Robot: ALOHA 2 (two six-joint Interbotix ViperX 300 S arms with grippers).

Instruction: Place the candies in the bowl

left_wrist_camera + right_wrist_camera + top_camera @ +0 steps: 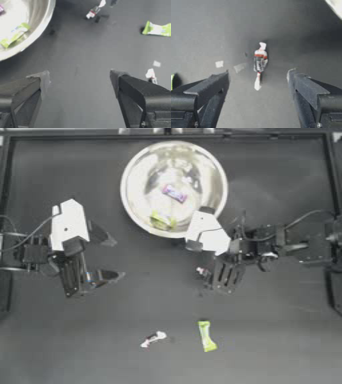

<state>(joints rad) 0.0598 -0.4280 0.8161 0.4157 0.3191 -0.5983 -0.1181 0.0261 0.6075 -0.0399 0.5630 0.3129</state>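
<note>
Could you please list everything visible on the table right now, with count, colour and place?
bowl: one, shiny silver, far centre of the table.
candies in the bowl: two, one pink-purple and white, one yellow-green.
candies on the table: three; one yellow-green and one white twist-wrapped at the near side, one white twist-wrapped beside the right gripper.
left gripper: open, left of the bowl, empty.
right gripper: open, over the twist-wrapped candy near the bowl.

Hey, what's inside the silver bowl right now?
Inside the bowl: a pink-purple candy near the middle and a yellow-green candy by the rim. The right arm covers a bit of the rim, so anything under it is hidden.
</note>
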